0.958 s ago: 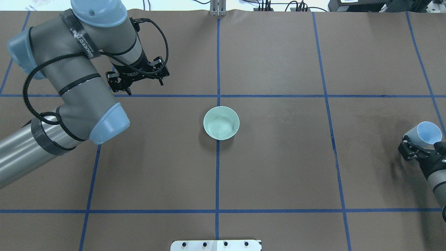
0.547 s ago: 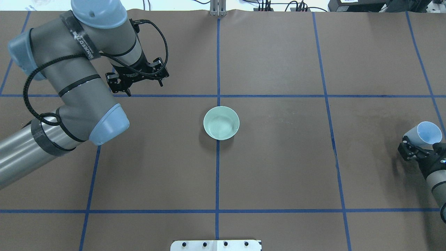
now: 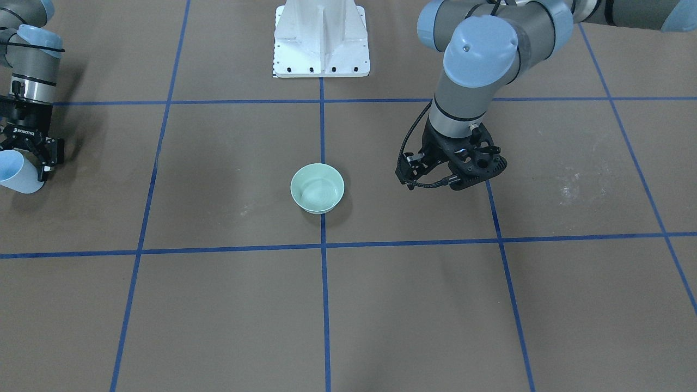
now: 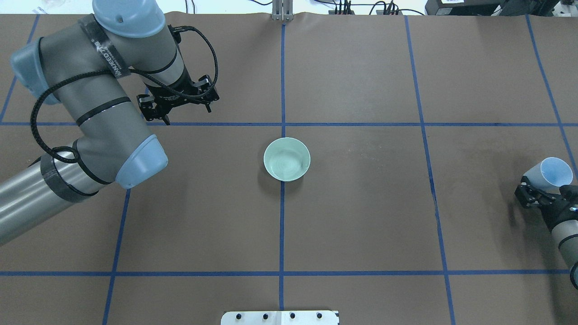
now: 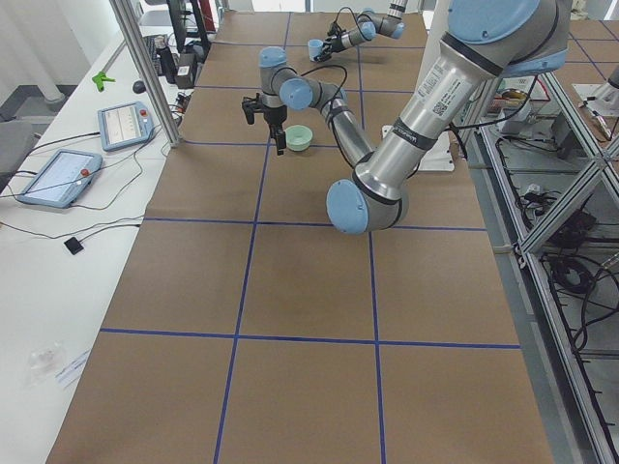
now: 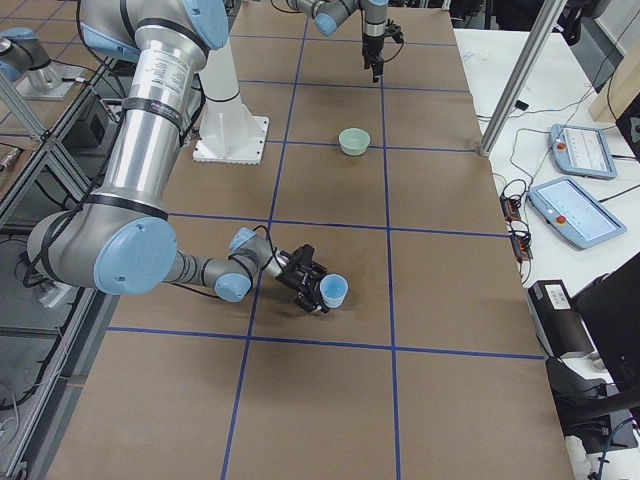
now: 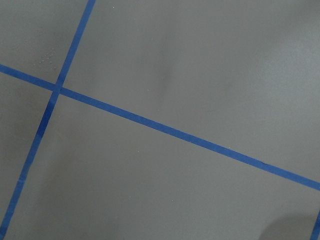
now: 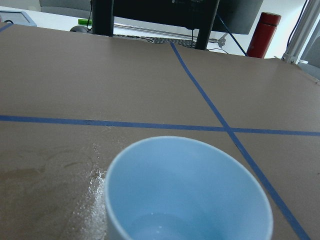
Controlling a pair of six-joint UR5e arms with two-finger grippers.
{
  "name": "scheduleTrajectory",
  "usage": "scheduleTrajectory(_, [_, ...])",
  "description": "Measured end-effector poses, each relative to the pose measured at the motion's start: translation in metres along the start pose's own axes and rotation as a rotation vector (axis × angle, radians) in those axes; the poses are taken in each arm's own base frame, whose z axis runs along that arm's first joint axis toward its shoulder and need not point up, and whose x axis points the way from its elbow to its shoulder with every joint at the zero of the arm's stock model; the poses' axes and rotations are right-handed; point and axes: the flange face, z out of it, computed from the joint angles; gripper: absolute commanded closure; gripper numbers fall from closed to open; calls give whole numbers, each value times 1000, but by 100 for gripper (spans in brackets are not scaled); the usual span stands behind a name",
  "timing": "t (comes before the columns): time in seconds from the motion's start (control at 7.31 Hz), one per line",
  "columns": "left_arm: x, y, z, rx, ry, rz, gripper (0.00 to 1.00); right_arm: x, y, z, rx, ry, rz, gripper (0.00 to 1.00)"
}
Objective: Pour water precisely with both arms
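Note:
A mint-green bowl (image 4: 286, 159) stands at the table's middle, also in the front view (image 3: 317, 188); a faint sheen of water (image 4: 285, 166) lies in it. My right gripper (image 4: 547, 189) is open around a light-blue cup (image 4: 555, 172) at the table's right edge. It shows in the front view (image 3: 22, 173) too. The right wrist view shows a little water (image 8: 152, 226) in the cup's bottom. My left gripper (image 4: 178, 103) hangs open and empty, pointing down, to the far left of the bowl.
The white pedestal (image 3: 321, 38) stands at the robot's side of the table. Blue tape lines (image 4: 282, 225) grid the brown paper. Wet marks (image 8: 95, 190) lie on the paper by the cup. Tablets (image 6: 585, 180) and a red bottle (image 8: 261, 35) sit beyond the table's edge.
My left gripper has not moved. The right gripper and cup have barely shifted. The bowl has not moved.

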Motion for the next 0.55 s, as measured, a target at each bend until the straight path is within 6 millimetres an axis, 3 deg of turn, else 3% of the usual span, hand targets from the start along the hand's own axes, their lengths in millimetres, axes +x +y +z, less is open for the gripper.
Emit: scheduleTrajectory(0.55, [1, 1, 0, 0, 0, 1, 0, -1, 0, 0, -3, 0, -1, 43])
